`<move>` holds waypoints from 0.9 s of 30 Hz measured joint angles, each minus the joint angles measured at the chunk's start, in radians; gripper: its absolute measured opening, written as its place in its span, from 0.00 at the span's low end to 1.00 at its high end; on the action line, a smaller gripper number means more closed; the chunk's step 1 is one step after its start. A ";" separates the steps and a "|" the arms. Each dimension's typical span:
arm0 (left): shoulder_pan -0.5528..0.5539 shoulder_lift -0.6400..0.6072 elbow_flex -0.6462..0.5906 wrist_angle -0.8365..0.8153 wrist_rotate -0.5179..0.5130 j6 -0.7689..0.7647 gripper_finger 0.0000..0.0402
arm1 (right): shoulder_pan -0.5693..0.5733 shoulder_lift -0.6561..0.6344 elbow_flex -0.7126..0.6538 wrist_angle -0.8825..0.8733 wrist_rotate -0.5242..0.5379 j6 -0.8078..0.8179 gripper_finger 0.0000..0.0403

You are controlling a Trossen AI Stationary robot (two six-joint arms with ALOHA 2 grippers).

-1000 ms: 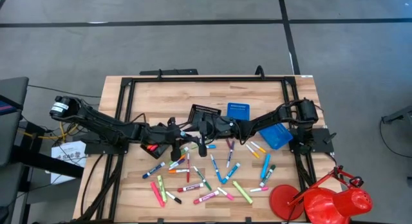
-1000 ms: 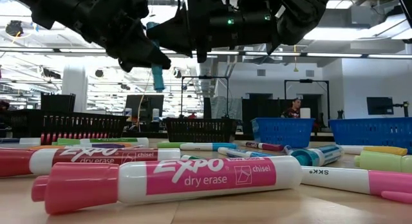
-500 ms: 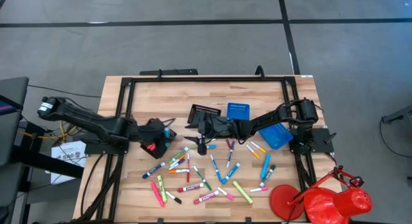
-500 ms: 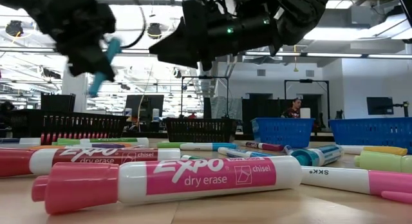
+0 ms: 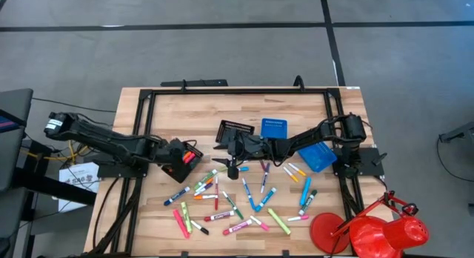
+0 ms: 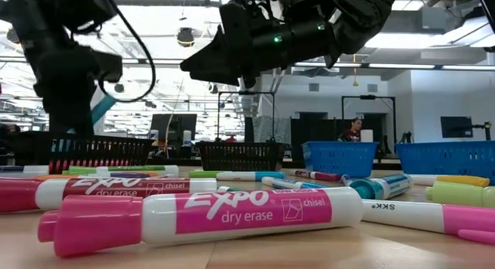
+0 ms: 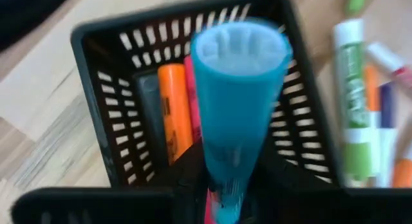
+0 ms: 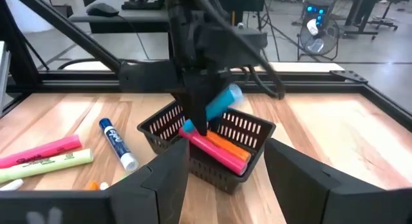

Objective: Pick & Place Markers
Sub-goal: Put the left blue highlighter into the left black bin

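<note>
Right wrist view: the left gripper [image 8: 205, 121] held a blue marker [image 8: 222, 100] above the black tray [image 8: 248, 135], placement step; release seemed next. Right gripper [image 5: 228, 160] hovered wide, empty, over scattered markers [image 5: 222, 202].

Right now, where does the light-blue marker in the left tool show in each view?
High view: hidden under the left tool.
Low view: light-blue marker, far left, tilted.
Left wrist view: centre, end-on.
Right wrist view: centre, above the tray.
Shared landmark: black mesh tray holding orange and red markers.
</note>
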 joint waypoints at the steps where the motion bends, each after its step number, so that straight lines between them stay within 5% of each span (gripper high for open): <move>1: 0.000 0.018 -0.001 0.003 -0.001 0.000 0.21 | 0.000 0.000 0.000 -0.003 -0.001 0.000 0.47; 15: 0.000 0.028 -0.002 0.112 -0.019 0.080 0.22 | 0.032 -0.033 0.010 -0.074 -0.001 0.002 0.46; 27: 0.000 -0.026 -0.001 0.122 -0.014 0.080 0.22 | 0.161 -0.309 0.032 -0.725 0.004 0.029 0.46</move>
